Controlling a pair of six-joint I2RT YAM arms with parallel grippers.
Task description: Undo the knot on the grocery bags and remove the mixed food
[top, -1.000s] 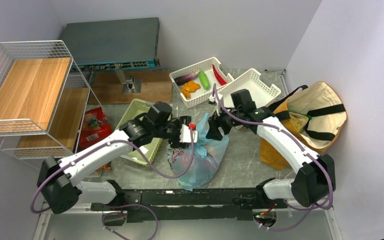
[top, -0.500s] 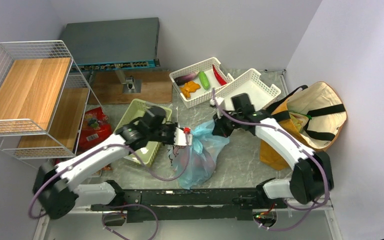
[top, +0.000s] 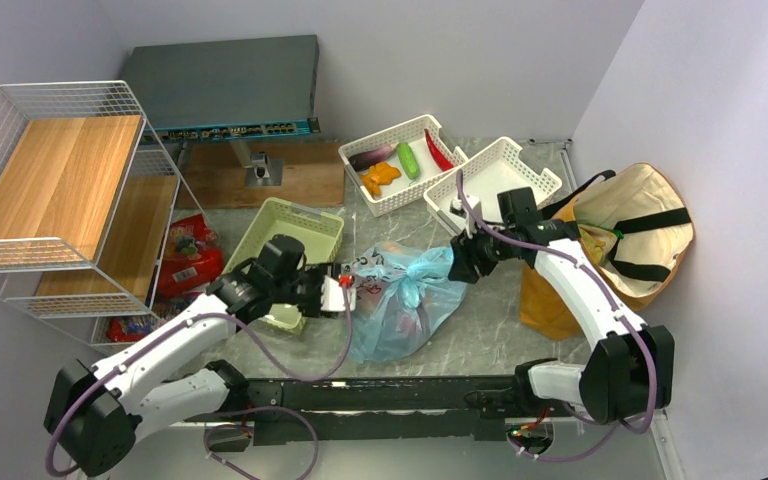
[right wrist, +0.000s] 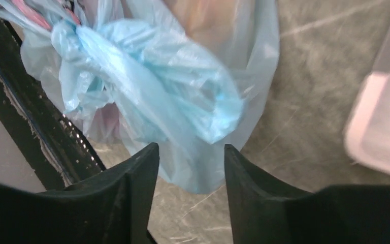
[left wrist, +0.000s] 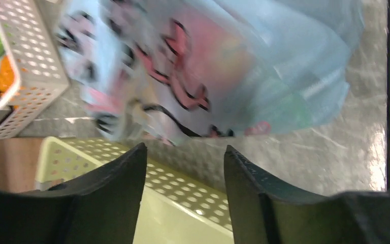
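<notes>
With left end effector (left wrist: 184, 155) and right end effector (right wrist: 192, 152) open and empty mid-frame, pinch the knot (right wrist: 132, 66) of the blue bag (top: 400, 320) from both sides and tease apart slowly.

The light-blue plastic bag (top: 400, 310) lies slumped on its side between my left fingers (left wrist: 117, 198) and my right fingers (right wrist: 132, 193), clear of both. Its knot (right wrist: 147, 96) is tied, a twisted wad just beyond my right tips. Pink and orange shapes show through the film. The mustard canvas tote (top: 640, 215) sits open, to the right of my right fingers.
</notes>
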